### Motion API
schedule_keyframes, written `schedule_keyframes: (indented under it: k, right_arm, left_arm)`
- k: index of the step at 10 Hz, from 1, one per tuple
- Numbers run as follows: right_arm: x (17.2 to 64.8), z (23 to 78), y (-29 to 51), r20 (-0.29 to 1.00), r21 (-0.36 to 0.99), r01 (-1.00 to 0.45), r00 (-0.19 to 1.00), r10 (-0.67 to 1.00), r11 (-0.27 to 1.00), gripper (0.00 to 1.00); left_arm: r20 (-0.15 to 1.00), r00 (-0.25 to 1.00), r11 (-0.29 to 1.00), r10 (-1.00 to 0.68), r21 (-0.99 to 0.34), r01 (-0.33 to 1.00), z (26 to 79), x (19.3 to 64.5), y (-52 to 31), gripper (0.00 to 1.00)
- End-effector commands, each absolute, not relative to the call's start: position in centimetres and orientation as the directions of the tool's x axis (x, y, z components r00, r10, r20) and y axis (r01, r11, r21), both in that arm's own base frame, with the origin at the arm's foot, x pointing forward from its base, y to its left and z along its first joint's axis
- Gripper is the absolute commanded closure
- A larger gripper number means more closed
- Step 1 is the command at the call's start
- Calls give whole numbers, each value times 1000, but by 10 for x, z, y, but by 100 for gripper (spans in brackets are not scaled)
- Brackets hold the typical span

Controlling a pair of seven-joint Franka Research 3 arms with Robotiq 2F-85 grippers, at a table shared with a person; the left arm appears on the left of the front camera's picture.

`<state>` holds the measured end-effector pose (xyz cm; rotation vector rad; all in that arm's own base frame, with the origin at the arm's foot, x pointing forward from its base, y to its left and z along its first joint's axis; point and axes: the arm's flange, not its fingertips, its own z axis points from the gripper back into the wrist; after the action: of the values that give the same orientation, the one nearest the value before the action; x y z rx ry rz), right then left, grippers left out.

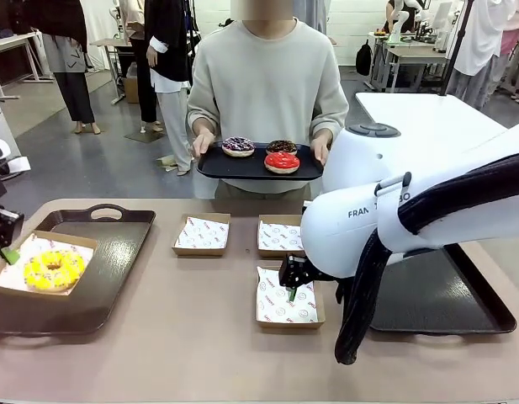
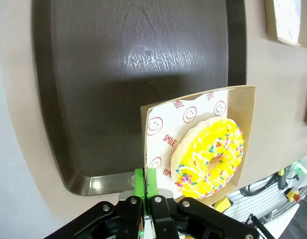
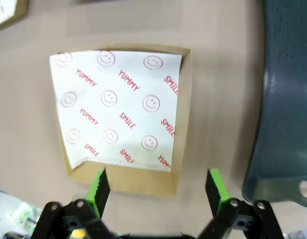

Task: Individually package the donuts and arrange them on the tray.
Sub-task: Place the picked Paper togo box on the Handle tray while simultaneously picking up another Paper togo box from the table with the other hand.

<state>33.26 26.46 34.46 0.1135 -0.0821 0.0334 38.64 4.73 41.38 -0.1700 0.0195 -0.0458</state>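
Observation:
The yellow sprinkled donut (image 1: 54, 269) (image 2: 210, 157) lies in a paper-lined cardboard box (image 1: 15, 273) (image 2: 160, 122) held up over the left dark tray (image 1: 116, 252) (image 2: 133, 74). My left gripper (image 1: 7, 251) (image 2: 145, 179) is shut on that box's edge. My right gripper (image 1: 291, 290) (image 3: 158, 184) hangs open just above an empty lined box (image 1: 288, 299) (image 3: 118, 107) near mid-table. Across the table a person holds a black tray (image 1: 221, 164) carrying the purple sprinkled donut (image 1: 238, 146), the chocolate donut (image 1: 282, 146) and the red donut (image 1: 282, 162).
Two more empty lined boxes (image 1: 202, 234) (image 1: 278, 236) sit in a row behind the one under my right gripper. A second dark tray (image 1: 436, 295) (image 3: 287, 99) lies at the right, partly under my right arm.

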Motion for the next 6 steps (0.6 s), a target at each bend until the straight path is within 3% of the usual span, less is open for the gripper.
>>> schedule_keyframes:
  k: [1,6]
  right_arm:
    - [333,329,264,88,109,-29,996,20,994,0]
    - [335,316,260,78,109,-58,996,50,992,0]
  left_arm:
    - [6,998,980,-69,-185,69,403,383,36,99]
    - [0,1000,985,10,-172,-10,392,389,26,99]
